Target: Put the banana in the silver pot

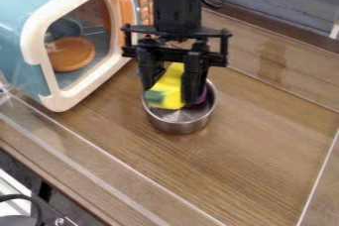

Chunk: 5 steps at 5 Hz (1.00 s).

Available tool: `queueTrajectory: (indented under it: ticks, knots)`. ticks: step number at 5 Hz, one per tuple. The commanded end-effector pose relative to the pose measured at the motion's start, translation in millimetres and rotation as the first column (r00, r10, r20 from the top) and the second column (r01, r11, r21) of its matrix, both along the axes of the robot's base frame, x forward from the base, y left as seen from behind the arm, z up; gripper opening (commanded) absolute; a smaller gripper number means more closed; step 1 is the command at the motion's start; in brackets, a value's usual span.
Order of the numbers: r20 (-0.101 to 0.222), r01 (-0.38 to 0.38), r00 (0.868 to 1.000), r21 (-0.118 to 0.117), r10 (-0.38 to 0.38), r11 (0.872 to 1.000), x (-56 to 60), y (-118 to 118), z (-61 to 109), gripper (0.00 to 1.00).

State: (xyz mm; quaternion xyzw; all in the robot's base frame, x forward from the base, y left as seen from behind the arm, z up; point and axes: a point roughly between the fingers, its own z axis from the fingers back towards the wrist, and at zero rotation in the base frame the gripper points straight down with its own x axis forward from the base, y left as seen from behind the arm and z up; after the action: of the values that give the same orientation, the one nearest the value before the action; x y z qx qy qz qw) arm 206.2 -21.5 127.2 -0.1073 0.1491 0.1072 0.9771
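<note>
- the gripper [175, 81] sits in the centre of the frame, a little above the middle, pointing steeply down, with its black fingers pinching the banana [169, 85] between them
- the banana hangs tilted, its yellow body up between the fingers and its green tip low, over the mouth of the silver pot [179, 111]; whether the tip already touches the pot floor i cannot tell
- the silver pot stands on the wooden table [252, 141] just below centre, and something purple shows along its inner right side, too hidden to name with confidence
- a toy microwave [66, 37] fills the upper left of the frame, door closed, with an orange bowl [69, 52] inside it; its front corner is just beside the pot and the gripper's left finger
- judged from this, the banana is over the pot but not yet let go, so the task looks nearly done
- risk: the banana is about as long as the pot is wide, so if released while tilted it may lean on the rim and tip out onto the table
- risk: pushing further down could press the banana against the pot and slide or tip the light pot
- risk: opening wide here could knock the left finger against the microwave corner
</note>
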Motion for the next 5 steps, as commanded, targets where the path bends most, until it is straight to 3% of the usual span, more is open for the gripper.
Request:
queueTrajectory:
  ticks: [1,5]
  knots:
    - [0.062,0.002,0.998,0.005,-0.002,1.0,3.1,1.5,14.8,0.0]
    - [0.055,0.015,0.998,0.004,-0.015,1.0,3.3,2.8,17.2,0.0]
